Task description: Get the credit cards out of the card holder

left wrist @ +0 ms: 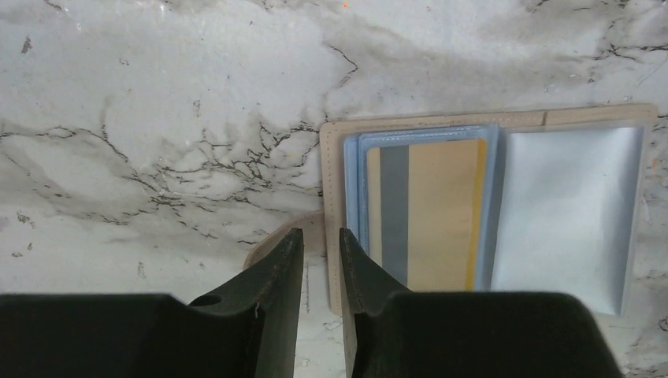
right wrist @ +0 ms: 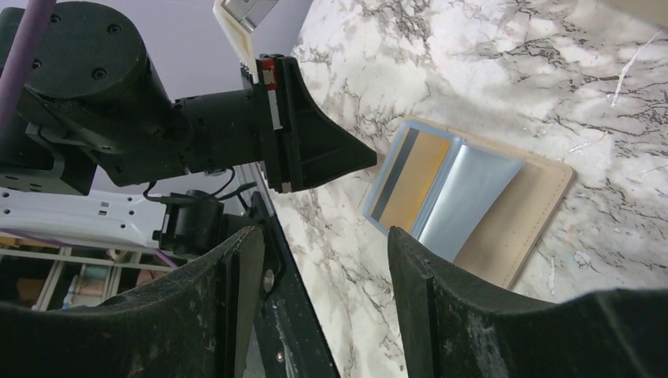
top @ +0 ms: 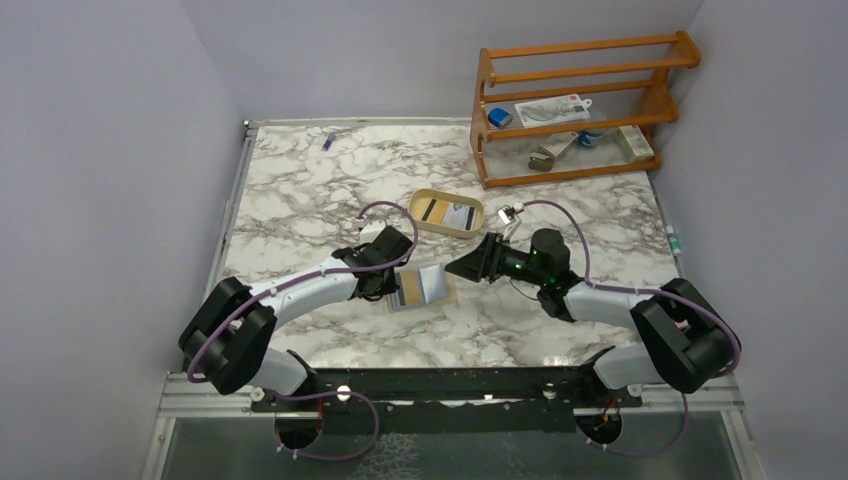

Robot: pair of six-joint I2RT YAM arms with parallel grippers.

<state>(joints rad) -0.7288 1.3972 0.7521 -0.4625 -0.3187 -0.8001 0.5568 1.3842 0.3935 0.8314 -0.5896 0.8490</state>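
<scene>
The tan card holder [top: 432, 292] lies open on the marble between both arms. Its pale blue sleeve holds a tan credit card [left wrist: 433, 213] with a grey stripe; the neighbouring clear pocket [left wrist: 563, 205] looks empty. My left gripper [left wrist: 321, 236] hangs at the holder's left edge [left wrist: 332, 197], its jaws a narrow gap apart with only table and that edge showing between them. The right finger overlaps that edge. My right gripper [top: 455, 268] stands open and empty just right of the holder [right wrist: 516, 216], pointing at the left gripper [right wrist: 346, 157].
An oval tan tray [top: 421, 199] behind the holder contains two cards. The small white camera on my right arm is to its right. A wooden rack [top: 570, 100] with small objects fills the back right corner. A purple item [top: 327, 140] lies at the far left.
</scene>
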